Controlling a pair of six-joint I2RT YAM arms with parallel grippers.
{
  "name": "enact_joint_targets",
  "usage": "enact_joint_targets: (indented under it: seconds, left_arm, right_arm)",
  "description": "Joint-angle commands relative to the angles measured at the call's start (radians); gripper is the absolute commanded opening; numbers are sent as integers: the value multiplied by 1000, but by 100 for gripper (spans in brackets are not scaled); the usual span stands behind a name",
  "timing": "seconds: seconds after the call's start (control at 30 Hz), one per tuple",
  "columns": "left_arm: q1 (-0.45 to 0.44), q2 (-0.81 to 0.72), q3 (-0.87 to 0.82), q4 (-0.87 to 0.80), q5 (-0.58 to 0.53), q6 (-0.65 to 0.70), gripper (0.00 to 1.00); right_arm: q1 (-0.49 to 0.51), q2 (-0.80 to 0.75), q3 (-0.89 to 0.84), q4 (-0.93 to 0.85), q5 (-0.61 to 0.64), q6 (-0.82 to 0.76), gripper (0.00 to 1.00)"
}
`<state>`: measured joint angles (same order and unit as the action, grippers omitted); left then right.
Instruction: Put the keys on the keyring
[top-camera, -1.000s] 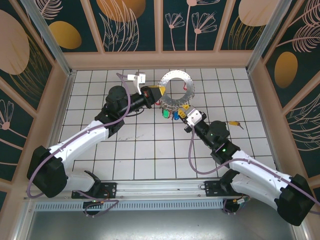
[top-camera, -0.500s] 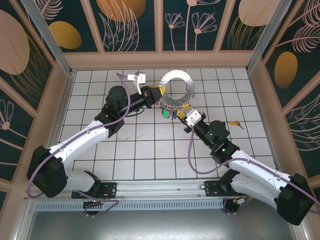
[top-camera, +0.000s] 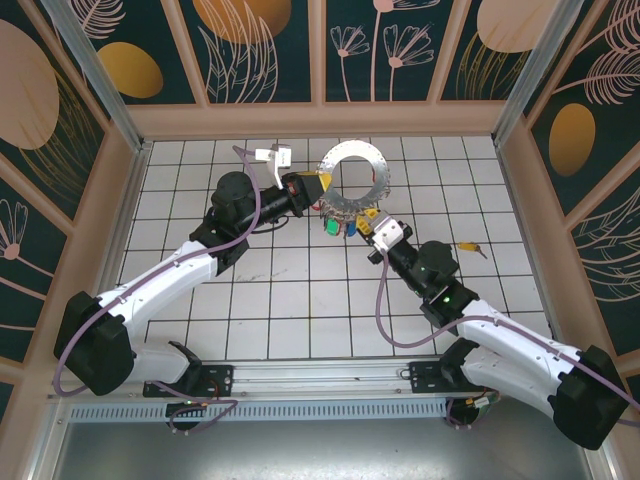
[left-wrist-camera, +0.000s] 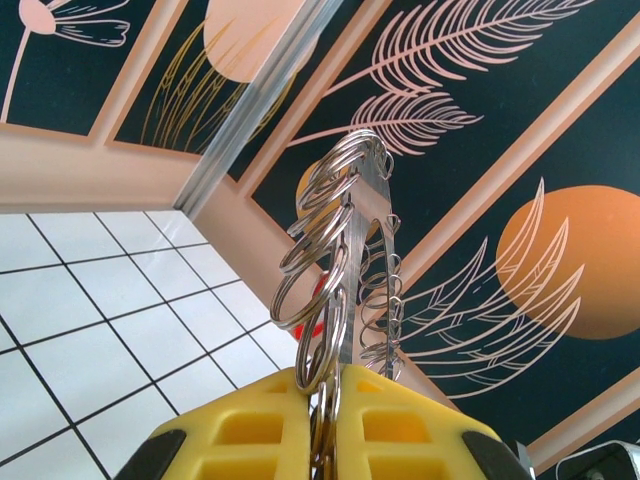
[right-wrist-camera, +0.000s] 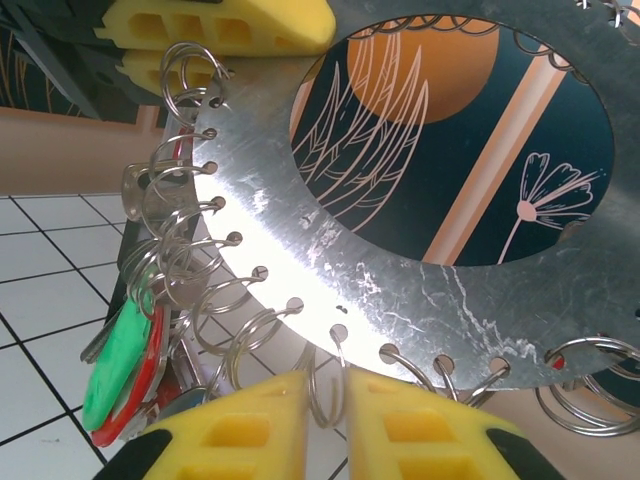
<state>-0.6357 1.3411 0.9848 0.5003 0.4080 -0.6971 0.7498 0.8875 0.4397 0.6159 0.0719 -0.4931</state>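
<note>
- Keyring (top-camera: 352, 150), a flat silvery disc with a wide round hole and small holes punched along its rim, was held up on edge over the far middle of the white tiled worktop (top-camera: 300, 300).
- Left gripper (top-camera: 316, 186) was clamped on the keyring's left rim; in the left wrist view its yellow pads (left-wrist-camera: 250, 430) met on the thin metal edge (left-wrist-camera: 352, 290), pressed together.
- Small split rings (right-wrist-camera: 250, 320) hung in a row from the rim holes, bunched thickest near the left gripper.
- Keys (right-wrist-camera: 120, 350) with green and red tags dangled in a cluster from the lower left of the rim; from above, green and blue tags (top-camera: 330, 227) showed just under the disc.
- Right gripper (top-camera: 372, 226) sat just below the keyring's near rim. Its yellow fingers (right-wrist-camera: 240, 430) stood close together with one split ring in the narrow gap; whether they actually pinched it could not be told.
- One loose key (top-camera: 470, 248) with a yellow tag lay flat on the worktop toward the right edge, well apart from the keyring.
</note>
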Motion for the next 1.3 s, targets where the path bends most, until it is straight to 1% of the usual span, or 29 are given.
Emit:
enact_joint_targets:
  seconds: [0.0,0.43,0.73,1.0,1.1,1.17,1.27]
  left_arm:
    - [0,-37,11,107,11,-22,3]
    - [0,-27,6,119,13,-31,3]
    - [1,-22,3,125,12,-39,4]
    - [1,-19,2,130,12,-49,4]
    - [1,-21,-2,130,5,-54,4]
    - [0,-23,-7,133,-2,-56,4]
    - [0,-24,-6,122,-28,-65,4]
  right_arm:
    - [4,12,-19,74,16,2,17]
    - [0,30,-32,158,17,47,14]
    - [-5,31,-38,177,-3,69,14]
    - [-4,33,-41,179,5,77,9]
    - [-4,30,-41,177,8,79,2]
    - [-4,26,-42,174,12,83,0]
    - [-5,18,-41,162,17,93,0]
